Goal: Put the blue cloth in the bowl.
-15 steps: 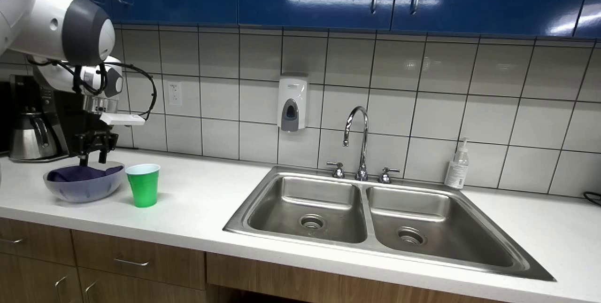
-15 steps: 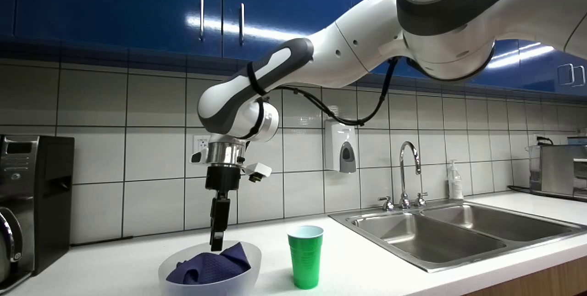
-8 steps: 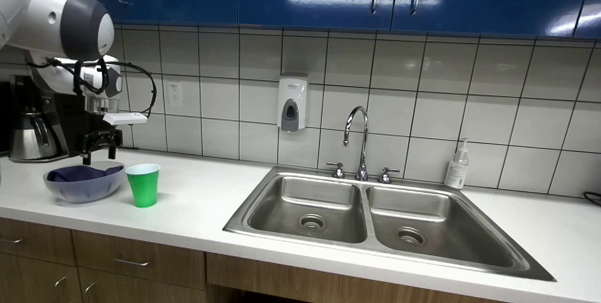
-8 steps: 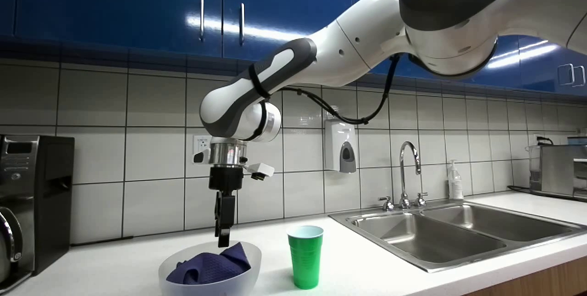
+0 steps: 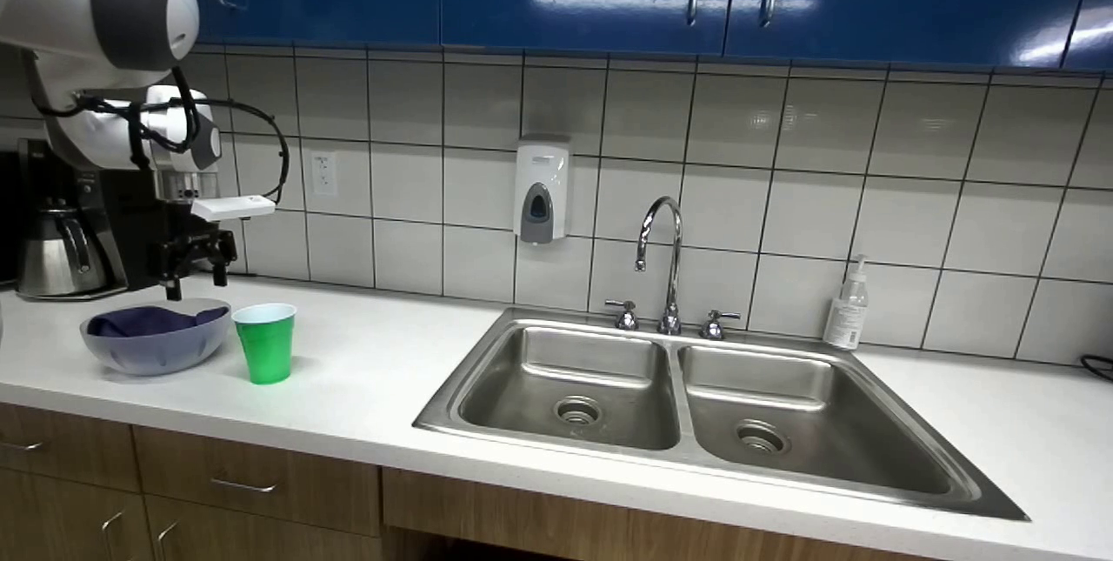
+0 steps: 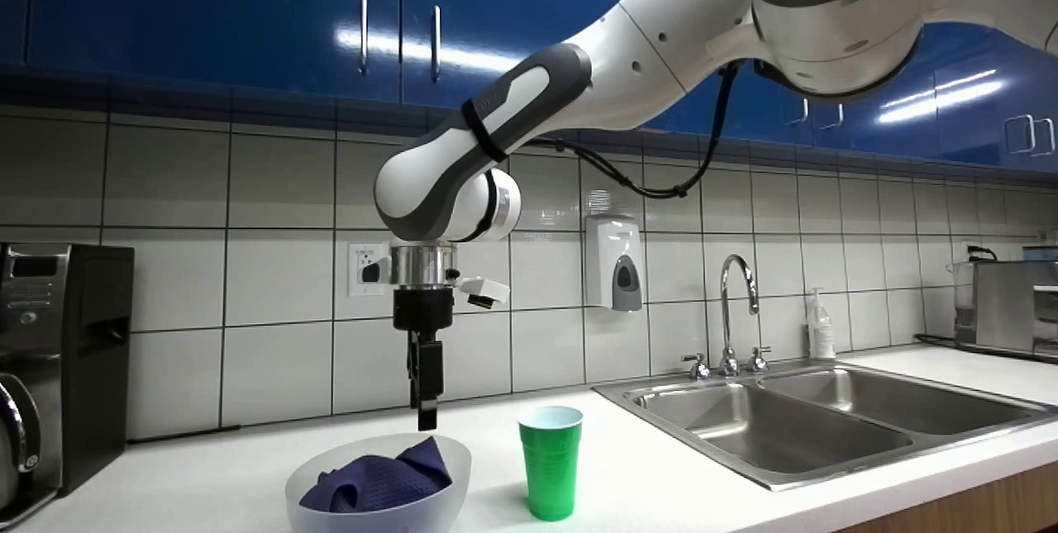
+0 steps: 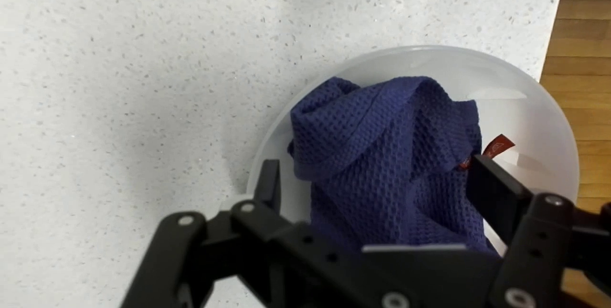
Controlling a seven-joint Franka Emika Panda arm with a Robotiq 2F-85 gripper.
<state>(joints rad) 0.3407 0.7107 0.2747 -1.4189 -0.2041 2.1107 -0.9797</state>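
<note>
The blue cloth (image 7: 382,155) lies crumpled inside the bowl (image 7: 556,122), with a small red tag at one side. The cloth also shows in both exterior views (image 5: 143,322) (image 6: 384,479), resting within the translucent bowl (image 5: 161,355) (image 6: 376,521). My gripper (image 7: 374,169) is open and empty. Its fingers stand apart above the cloth, one on each side of it in the wrist view. In both exterior views the gripper (image 5: 197,284) (image 6: 421,417) hangs pointing down above the bowl, with a gap to the cloth. The gripper body hides the cloth's lower part in the wrist view.
A green cup (image 5: 267,348) stands close beside the bowl. A coffee maker (image 6: 74,368) stands on the bowl's other side. The double sink (image 5: 574,387) with a faucet (image 5: 669,265) is farther along the counter. Blue cabinets (image 6: 215,12) hang above the arm.
My gripper's fingers have spread apart. The gripper has risen off the cloth and shifted slightly right in both exterior views. The cloth, bowl and cup have not moved.
</note>
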